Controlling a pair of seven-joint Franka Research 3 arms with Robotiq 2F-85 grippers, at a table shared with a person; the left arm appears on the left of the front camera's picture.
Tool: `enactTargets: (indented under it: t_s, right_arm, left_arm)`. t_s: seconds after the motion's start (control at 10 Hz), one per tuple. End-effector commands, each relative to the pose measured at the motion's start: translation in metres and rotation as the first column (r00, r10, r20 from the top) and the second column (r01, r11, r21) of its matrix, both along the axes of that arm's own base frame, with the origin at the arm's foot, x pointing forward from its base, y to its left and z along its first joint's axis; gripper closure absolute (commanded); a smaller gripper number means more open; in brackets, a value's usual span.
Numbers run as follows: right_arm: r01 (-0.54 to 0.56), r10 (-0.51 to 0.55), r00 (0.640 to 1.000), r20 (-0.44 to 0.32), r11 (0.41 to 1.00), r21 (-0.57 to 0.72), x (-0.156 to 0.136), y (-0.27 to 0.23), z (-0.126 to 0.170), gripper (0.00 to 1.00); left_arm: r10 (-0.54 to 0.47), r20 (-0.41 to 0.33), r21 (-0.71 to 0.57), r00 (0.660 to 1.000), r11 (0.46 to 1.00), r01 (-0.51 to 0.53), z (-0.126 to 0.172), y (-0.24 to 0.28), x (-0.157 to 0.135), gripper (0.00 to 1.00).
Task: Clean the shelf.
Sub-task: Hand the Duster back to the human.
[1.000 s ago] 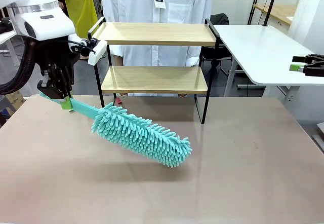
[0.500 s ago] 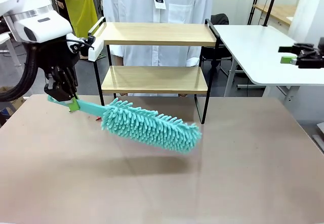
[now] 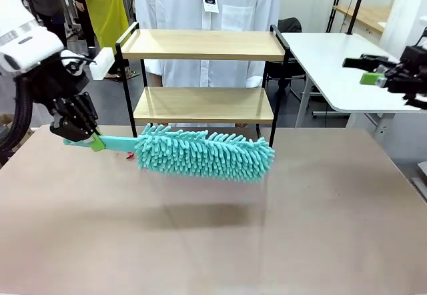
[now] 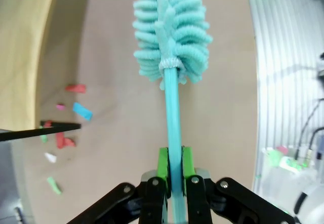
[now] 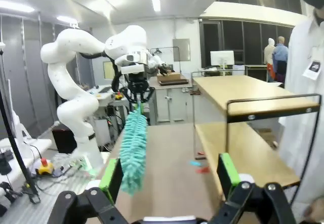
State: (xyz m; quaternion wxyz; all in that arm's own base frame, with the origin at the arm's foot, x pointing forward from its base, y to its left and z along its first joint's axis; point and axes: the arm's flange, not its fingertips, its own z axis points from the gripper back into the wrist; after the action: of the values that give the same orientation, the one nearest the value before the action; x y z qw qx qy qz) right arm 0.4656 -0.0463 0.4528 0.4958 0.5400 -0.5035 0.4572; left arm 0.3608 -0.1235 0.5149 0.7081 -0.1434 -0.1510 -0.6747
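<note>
Front view: the left gripper (image 3: pixel 87 137) stays clamped on the flat handle of the fluffy teal microfibre duster (image 3: pixel 203 153). A second ago the head sagged toward the table, tip low at centre; now it has swung up to near level, raised, just in front of the lower board of the small two-tier wooden shelf in a thin black metal frame (image 3: pixel 203 75). My read: the duster is being lined up for a sweep, no board touched yet. The right gripper (image 3: pixel 373 70) hangs high at the far right, jaws spread wide and empty — it has drifted up and inward since.

Left wrist view: green pads (image 4: pixel 163 164) pinch the duster's stick; small coloured scraps (image 4: pixel 65 141) lie on the brown table (image 4: pixel 223 112) near a shelf leg — possibly litter to clear, too small to tell.

Right wrist view: right gripper fingers splayed apart, shelf to the right, duster hanging ahead.
</note>
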Motion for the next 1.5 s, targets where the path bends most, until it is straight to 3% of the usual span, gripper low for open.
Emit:
enactTargets:
  t_s: [0.0,0.2,0.3,0.6,0.8,1.1,1.2,1.4]
  right_arm:
    - [0.062,-0.062,0.998,-0.011,0.998,0.023,-0.016,0.029,-0.007,0.0]
    - [0.074,-0.074,0.997,-0.01,0.997,0.033,-0.026,0.051,-0.021,0.0]
    - [0.071,-0.071,0.997,-0.038,0.997,0.005,-0.024,0.066,-0.04,0.0]
    - [0.121,-0.122,0.992,-0.025,0.992,-0.039,-0.019,0.092,-0.069,0.0]
    - [0.154,-0.155,0.987,-0.038,0.988,-0.029,-0.017,0.096,-0.076,0.0]
    - [0.108,-0.111,0.992,-0.058,0.993,-0.052,-0.018,0.092,-0.075,0.0]
    - [0.108,-0.111,0.992,-0.058,0.993,-0.052,-0.018,0.092,-0.075,0.0]
    - [0.114,-0.118,0.991,-0.066,0.992,-0.052,-0.017,0.09,-0.079,0.0]
  left_arm:
    - [0.033,0.054,-0.089,0.998,0.996,-0.028,-0.014,0.015,-0.006,0.87]
    - [0.055,0.074,-0.136,0.996,0.99,-0.045,-0.02,0.027,-0.012,0.87]
    - [0.058,0.093,-0.136,0.994,0.99,-0.045,-0.025,0.033,-0.01,0.87]
    - [0.053,0.123,-0.157,0.991,0.987,-0.033,-0.032,0.034,-0.007,0.87]
    - [0.021,0.153,-0.179,0.988,0.984,0.007,-0.033,0.035,-0.004,0.87]
    - [-0.027,0.172,-0.212,0.985,0.975,0.064,-0.033,0.032,0.002,0.87]
    - [0.019,0.138,-0.151,0.99,0.989,0.002,-0.03,0.032,-0.005,0.87]
    - [0.019,0.138,-0.151,0.99,0.989,0.002,-0.03,0.032,-0.005,0.87]
